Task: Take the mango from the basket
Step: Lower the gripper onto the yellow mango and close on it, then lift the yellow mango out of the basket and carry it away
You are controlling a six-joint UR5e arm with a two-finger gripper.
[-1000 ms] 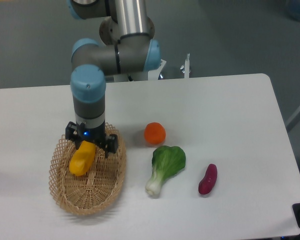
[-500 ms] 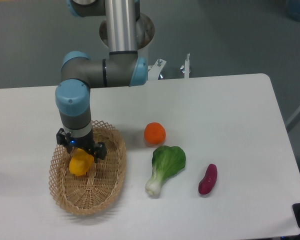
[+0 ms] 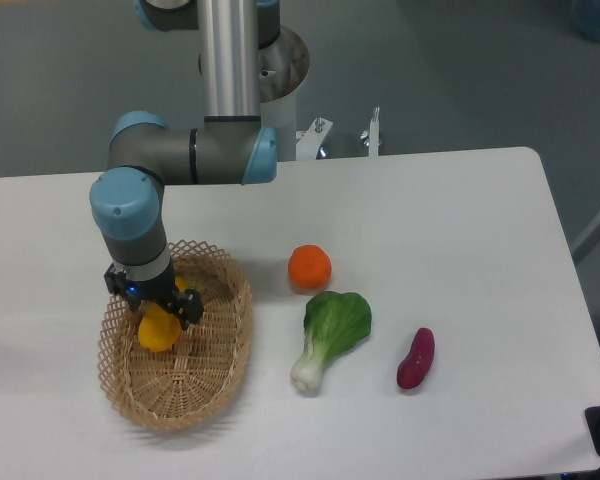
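The yellow-orange mango lies in the tan wicker basket at the table's front left. My gripper hangs straight down over the mango's upper end and hides much of it. The black fingers straddle the fruit at its sides. Whether they press on it does not show from this angle.
A round orange sits right of the basket. A green bok choy lies in front of it, and a purple sweet potato further right. The arm's elbow reaches over the table's back left.
The arm swung left and the gripper came down lower over the mango, covering more of it. The mango stays in the same spot in the basket.
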